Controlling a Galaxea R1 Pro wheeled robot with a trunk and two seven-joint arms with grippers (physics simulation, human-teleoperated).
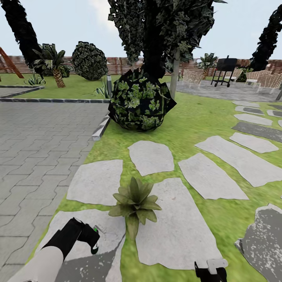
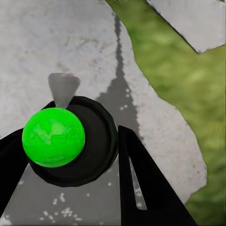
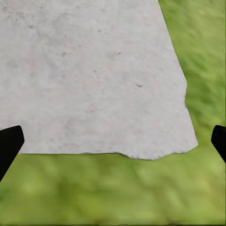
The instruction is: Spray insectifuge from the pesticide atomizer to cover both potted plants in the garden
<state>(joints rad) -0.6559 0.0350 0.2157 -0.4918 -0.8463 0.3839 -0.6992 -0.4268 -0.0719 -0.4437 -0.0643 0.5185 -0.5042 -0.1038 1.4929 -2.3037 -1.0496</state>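
A potted plant, a low rosette of pointed green leaves, stands between the stepping stones just ahead of me in the head view. My left gripper is low at its left, shut on the pesticide atomizer. In the left wrist view the atomizer is a round black body with a bright green top, held between the black fingers of the left gripper over a grey stone. My right gripper hangs open at the near right; its tips spread wide over stone and grass around.
A round dark bush under a tree stands beyond the plant. A grey paved area with a kerb lies left. Stepping stones cross the lawn to the right. A brown fence, palms and a black grill are far back.
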